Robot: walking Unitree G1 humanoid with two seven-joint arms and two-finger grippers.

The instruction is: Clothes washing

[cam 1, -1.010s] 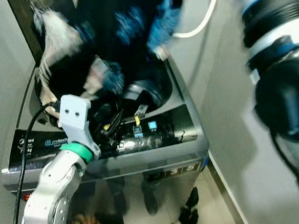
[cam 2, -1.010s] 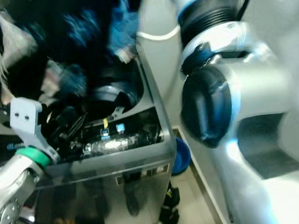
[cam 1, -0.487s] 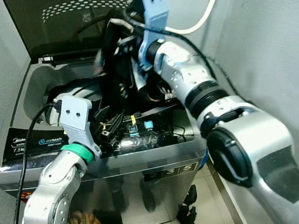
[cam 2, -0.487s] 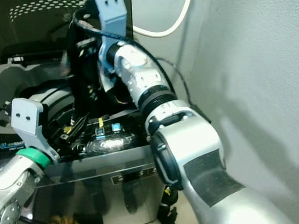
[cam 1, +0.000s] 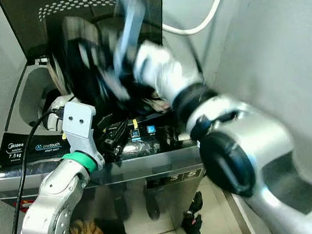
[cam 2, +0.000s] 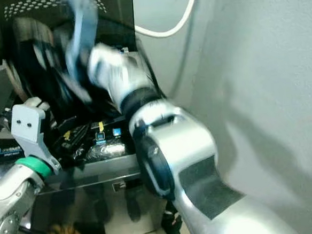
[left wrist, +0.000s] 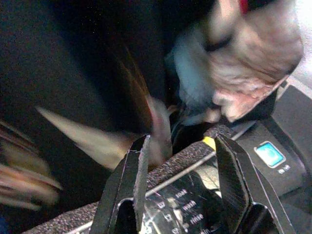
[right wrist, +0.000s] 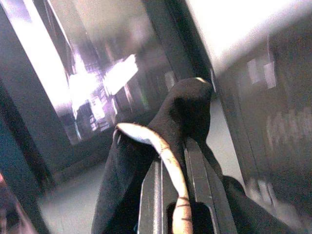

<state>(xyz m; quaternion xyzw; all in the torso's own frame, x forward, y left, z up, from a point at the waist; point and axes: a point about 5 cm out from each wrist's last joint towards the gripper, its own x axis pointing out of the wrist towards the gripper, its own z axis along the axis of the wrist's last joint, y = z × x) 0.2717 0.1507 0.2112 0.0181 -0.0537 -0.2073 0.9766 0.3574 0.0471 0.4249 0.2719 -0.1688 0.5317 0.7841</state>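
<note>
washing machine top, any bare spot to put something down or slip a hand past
Bare: the dark glossy control panel on the robot's left side, between the tub opening and the front edge. Crowded: the tub opening, where the right pincer holds a dark garment; the left pincer hovers open at the panel's middle.

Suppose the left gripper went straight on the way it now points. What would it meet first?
Most likely the dark garment: the left gripper, open, already hovers right above the control panel's back edge. Just beyond hangs the dark garment over the tub; blur makes the depth uncertain.
</note>
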